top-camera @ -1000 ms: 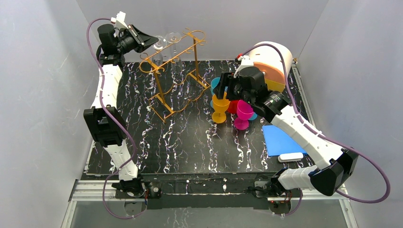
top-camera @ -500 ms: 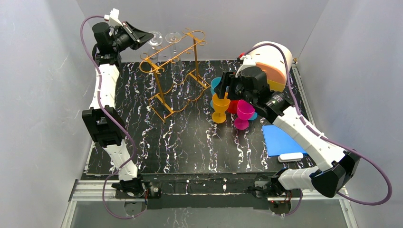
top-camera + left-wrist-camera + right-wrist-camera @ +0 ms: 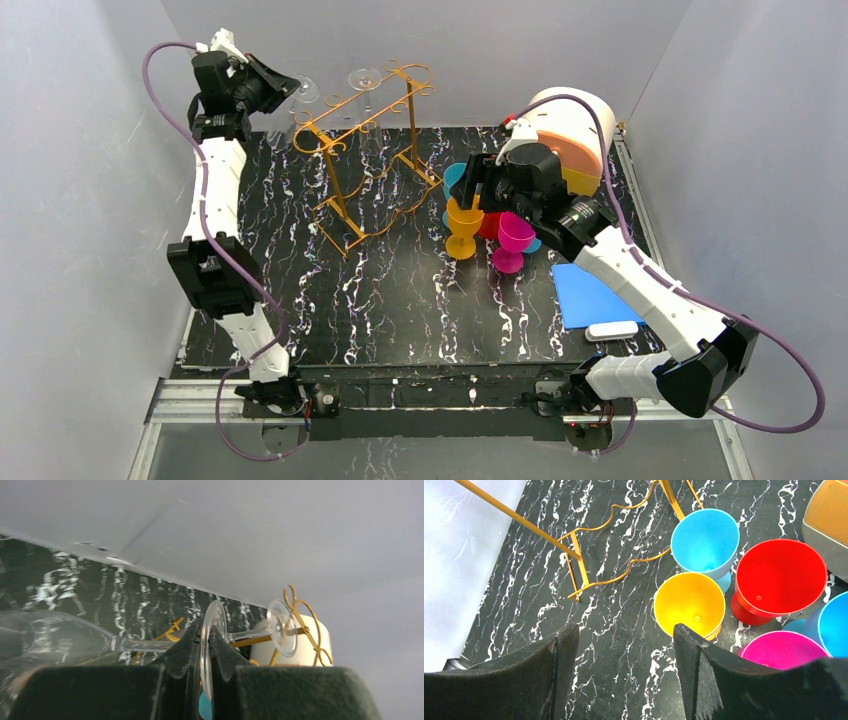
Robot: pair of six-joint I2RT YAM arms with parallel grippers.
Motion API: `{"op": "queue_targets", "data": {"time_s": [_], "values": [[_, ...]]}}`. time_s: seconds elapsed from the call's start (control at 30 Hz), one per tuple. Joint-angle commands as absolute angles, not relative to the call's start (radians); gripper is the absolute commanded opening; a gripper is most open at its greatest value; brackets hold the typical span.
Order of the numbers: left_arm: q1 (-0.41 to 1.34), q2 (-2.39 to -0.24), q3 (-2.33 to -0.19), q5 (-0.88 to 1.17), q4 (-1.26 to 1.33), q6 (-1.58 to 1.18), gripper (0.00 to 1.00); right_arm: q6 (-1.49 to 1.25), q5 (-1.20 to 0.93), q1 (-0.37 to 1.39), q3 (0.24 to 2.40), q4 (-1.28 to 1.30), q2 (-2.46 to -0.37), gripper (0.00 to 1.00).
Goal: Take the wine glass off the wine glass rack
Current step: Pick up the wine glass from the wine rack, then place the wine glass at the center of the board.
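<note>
Left gripper point(image 3: 206, 630): clamped tight on the thin edge of the foot of the clear wine glass point(image 3: 75, 640), with stem and bowl lying out sideways from the jaws.

Location of item: in the air by the back-left corner, just beside the curled ends of the wine glass rack point(image 3: 362, 160) and apparently free of its rails (the glass is clear, so the overhead view of it is faint).

Right gripper point(image 3: 624, 670): jaws apart, holding nothing, hovering over the coloured cups point(image 3: 689, 602).

Also on the rails: a second glass point(image 3: 280, 627).

Hazards, as judged:
- The grip takes only a slim rim of smooth glass, so the bowl's weight may twist or slide the foot out.
- A swing toward the rack may knock the curls or the second glass.
- Lowering the glass sideways onto the table point(image 3: 400, 300) would land it bowl first.
</note>
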State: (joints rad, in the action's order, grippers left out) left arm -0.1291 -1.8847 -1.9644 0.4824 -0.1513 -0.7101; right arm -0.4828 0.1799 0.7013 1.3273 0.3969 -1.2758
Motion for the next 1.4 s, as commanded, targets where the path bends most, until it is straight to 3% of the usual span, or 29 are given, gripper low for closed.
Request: {"op": "queue_targets", "data": {"time_s": [0.0, 0.5, 0.9, 1.17, 1.37], "values": [[-0.137, -1.678, -1.907, 0.243, -0.199, -0.646, 0.0, -0.481, 0.164, 0.698, 1.334, 0.345, -1.262, 0.78], [-0.137, -1.325, -1.493, -0.142, -0.289, -0.608, 0.0, -0.406, 0.142, 0.699, 1.307, 0.278, -1.286, 0.8], [-0.132, -1.126, -1.253, 0.112, -0.378, -0.537, 0.0, -0.333, 0.099, 0.699, 1.316, 0.241, -1.3, 0.83], [-0.027, -1.067, -1.153, 0.284, -0.374, -0.494, 0.0, -0.335, 0.017, 0.697, 1.357, 0.267, -1.322, 0.84], [0.073, -1.023, -1.076, 0.633, -0.266, -0.381, 0.0, -0.396, -0.119, 0.691, 1.39, 0.277, -1.36, 0.85]]}}
